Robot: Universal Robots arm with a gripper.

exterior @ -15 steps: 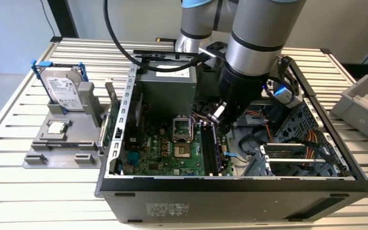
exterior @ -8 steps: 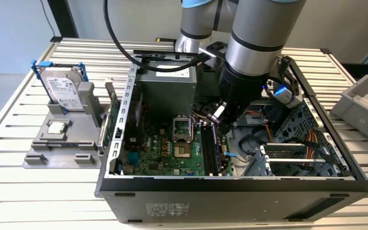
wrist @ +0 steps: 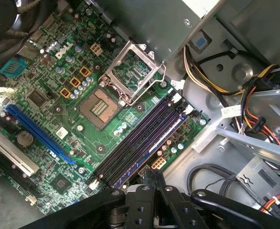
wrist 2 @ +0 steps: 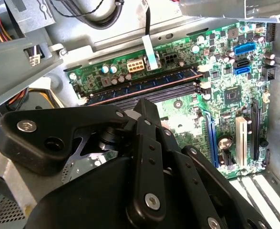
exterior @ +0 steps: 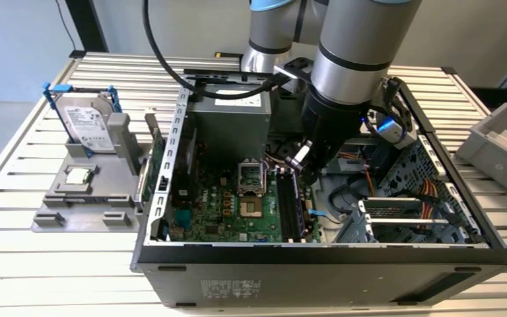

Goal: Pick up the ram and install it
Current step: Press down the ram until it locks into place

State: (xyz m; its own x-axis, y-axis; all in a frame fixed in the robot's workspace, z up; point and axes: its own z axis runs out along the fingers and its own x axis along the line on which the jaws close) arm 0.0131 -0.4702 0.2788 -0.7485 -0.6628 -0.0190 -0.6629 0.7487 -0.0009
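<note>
In the exterior view, the hard drive (exterior: 88, 125) is standing at the exterior view's left, wearing a white label whose print is too small to read. The arm is reaching down into the open computer case (exterior: 324, 263), with the gripper (exterior: 300, 162) hanging over the memory slots (exterior: 289, 205).

In the second wrist view, the ram (wrist 2: 144, 82) is sitting upright in the slot nearest the motherboard's (wrist 2: 225, 81) edge, just beyond the gripper (wrist 2: 147, 109).

In the first wrist view, the fingers (wrist: 149, 179) are pressing together, pinching nothing visible, beside the slots.
</note>
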